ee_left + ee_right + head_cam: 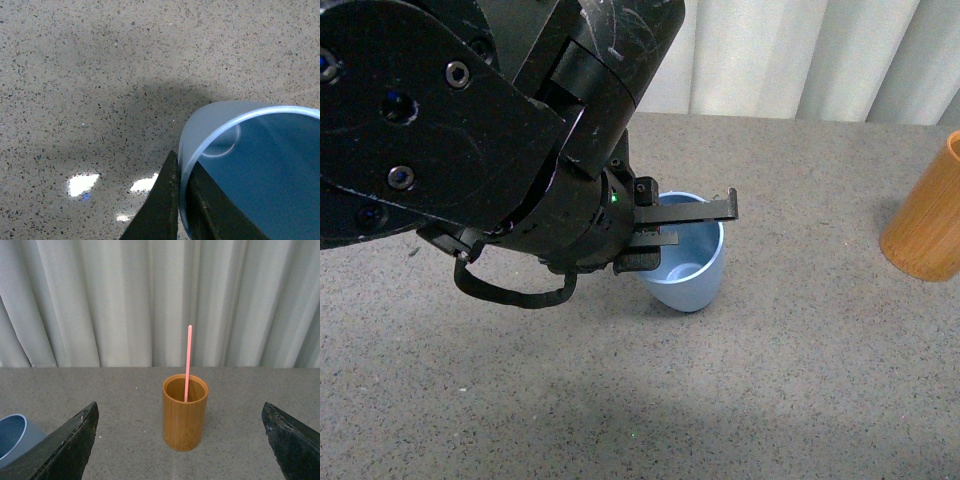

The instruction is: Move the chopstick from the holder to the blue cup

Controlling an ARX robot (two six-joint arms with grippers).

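Left gripper (184, 162) is pinching the rim of the light blue plastic cup (688, 270): one finger inside the wall, one outside, jaws narrowed right onto it. I'm gripping it there to set the cup in place on the grey speckled tabletop (800, 400) before the stick drops in. From the front it's looking slightly leaned, can't be sure.

Right gripper (180, 410) is sitting wide open, nothing in it, facing the round bamboo holder (185, 420) square on and short of it. Thin pink chopstick (188, 360) is standing near upright in that holder, top poking well above the rim, untouched.

I reckon the transfer isn't started. Next move is needing a close on the exposed upper shaft, then a straight lift clear of the rim. Risk: thin stick slipping or swinging between the jaws.
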